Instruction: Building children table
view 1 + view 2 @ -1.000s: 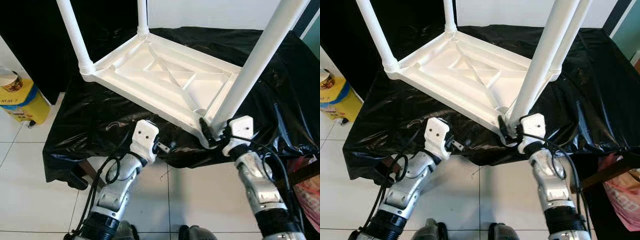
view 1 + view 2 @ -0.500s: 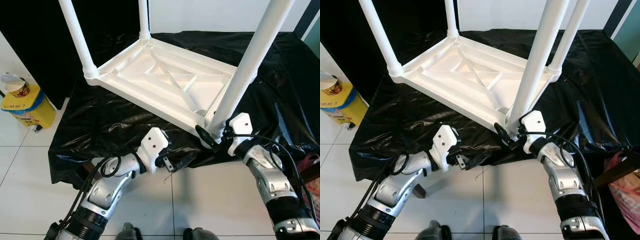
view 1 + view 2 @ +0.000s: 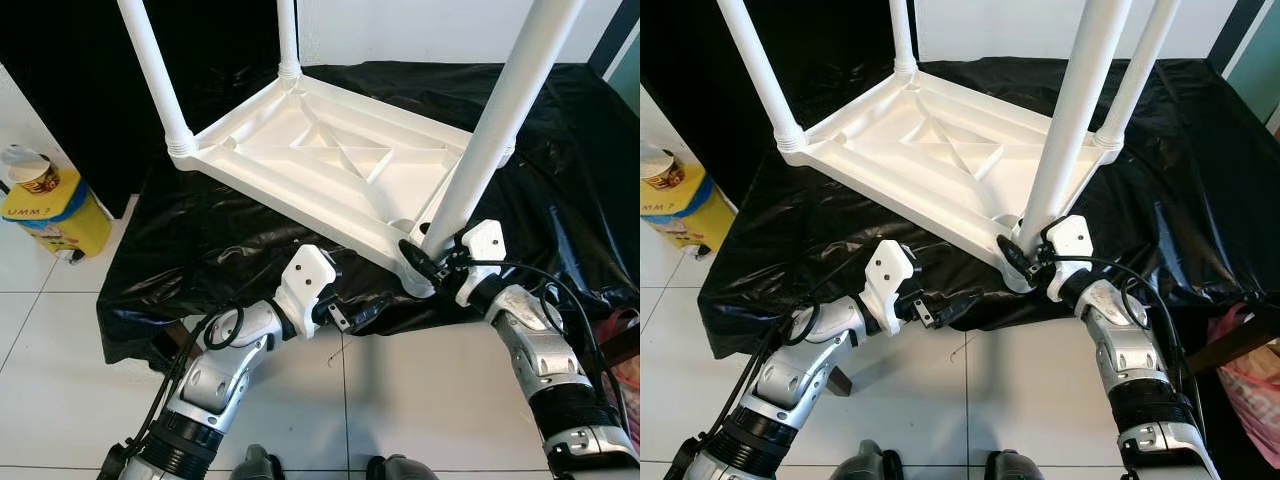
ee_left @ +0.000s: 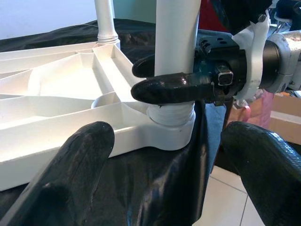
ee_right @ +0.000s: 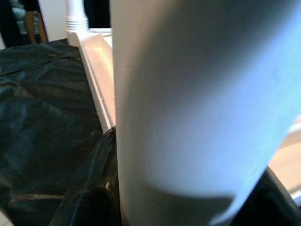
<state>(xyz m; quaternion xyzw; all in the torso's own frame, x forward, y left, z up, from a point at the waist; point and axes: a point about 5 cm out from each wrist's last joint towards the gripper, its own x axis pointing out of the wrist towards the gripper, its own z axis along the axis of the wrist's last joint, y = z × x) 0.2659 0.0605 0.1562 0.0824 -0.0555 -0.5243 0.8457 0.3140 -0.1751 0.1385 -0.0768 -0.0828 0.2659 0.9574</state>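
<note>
- Left gripper (image 3: pixel 362 315): fingers apart, holding nothing, at the near edge of the black sheet (image 3: pixel 200 240), aimed toward the near leg.
- Right gripper (image 3: pixel 418 265): fingers clamped around the base of the near table leg (image 3: pixel 480 150).
- White children's table (image 3: pixel 330 165): upside down on the black sheet, legs upright.
- Yellow container (image 3: pixel 45 205): on floor, far left.

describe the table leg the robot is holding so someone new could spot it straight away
A white table top lies upside down on a black plastic sheet, legs pointing up. The held leg rises from the corner nearest the robot, with the right gripper clamped around its base; the other legs stand untouched.
</note>
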